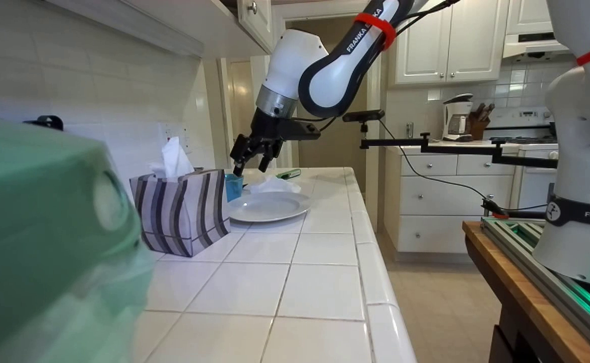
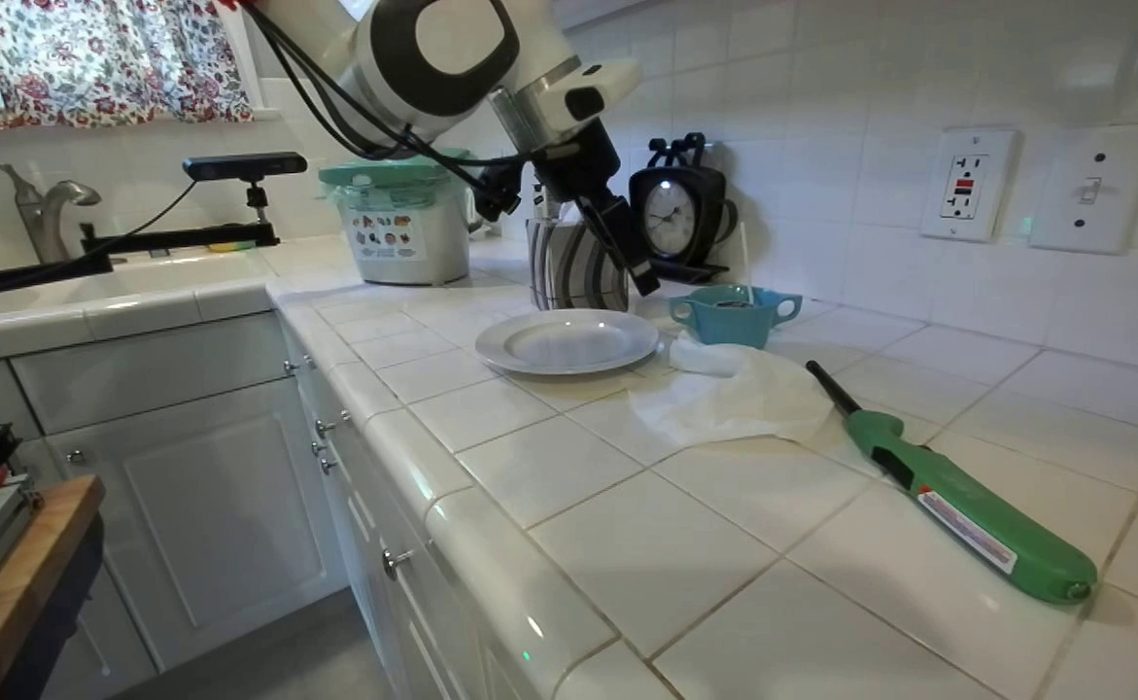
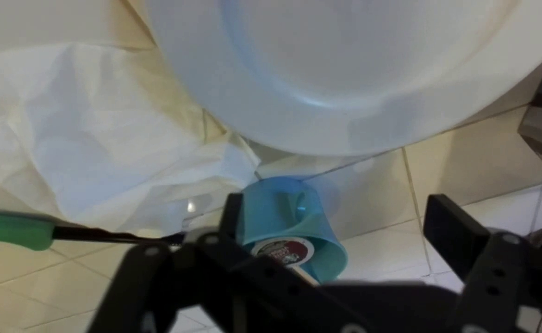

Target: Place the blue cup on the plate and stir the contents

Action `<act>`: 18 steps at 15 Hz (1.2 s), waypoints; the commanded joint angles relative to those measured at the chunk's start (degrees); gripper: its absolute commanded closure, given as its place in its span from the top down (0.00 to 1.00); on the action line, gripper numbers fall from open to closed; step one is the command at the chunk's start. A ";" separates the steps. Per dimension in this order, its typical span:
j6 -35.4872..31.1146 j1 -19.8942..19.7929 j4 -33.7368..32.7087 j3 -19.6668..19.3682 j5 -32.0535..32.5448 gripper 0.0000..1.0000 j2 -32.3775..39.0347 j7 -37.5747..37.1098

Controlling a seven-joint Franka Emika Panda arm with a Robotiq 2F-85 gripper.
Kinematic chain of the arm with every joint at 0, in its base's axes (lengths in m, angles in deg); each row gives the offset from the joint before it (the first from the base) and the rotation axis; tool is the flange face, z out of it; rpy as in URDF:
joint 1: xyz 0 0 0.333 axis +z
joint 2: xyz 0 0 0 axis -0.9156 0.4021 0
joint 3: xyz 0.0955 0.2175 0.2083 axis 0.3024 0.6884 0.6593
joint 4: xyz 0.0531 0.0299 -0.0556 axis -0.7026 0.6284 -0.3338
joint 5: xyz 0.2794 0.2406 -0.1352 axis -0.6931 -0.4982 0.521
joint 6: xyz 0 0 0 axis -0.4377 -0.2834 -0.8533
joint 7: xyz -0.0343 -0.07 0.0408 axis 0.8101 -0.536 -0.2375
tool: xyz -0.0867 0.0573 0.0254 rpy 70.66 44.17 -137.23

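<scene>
The small blue cup [image 1: 234,187] [image 2: 734,323] [image 3: 271,208] stands upright on the tiled counter, close to the wall. Inside it lie a round piece with a red and dark label [image 3: 287,250] and a pale stick [image 2: 746,258] that rises above the rim. Beside the cup rests the white plate [image 1: 269,205] [image 2: 569,342] [image 3: 345,127], its surface bare. My gripper [image 1: 251,169] [image 3: 335,200] is above the counter, jaws wide apart and holding nothing. In the wrist view the cup appears nearer the left finger [image 3: 232,215]; whether they touch cannot be told.
A crumpled white tissue [image 2: 743,389] [image 3: 99,134] lies against the cup's side, with a green lighter [image 2: 967,506] beyond it. Near the plate stands a striped tissue box [image 1: 189,212]. A black clock [image 2: 671,214] and a green-lidded tub [image 2: 403,228] are farther along the counter.
</scene>
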 commanded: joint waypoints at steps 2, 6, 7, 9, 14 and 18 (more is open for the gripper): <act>-0.56 3.26 -3.40 -3.13 1.50 1.00 3.04 -5.55; -0.84 6.88 -5.31 -6.46 2.65 1.00 5.24 -9.86; -0.74 7.65 -5.77 -7.31 2.59 1.00 5.76 -10.64; -0.94 9.34 -6.75 -9.29 2.79 1.00 6.88 -12.36; -1.39 13.12 -8.83 -13.59 3.16 1.00 9.28 -15.74; -1.76 15.56 -9.99 -16.16 2.80 0.73 10.83 -17.37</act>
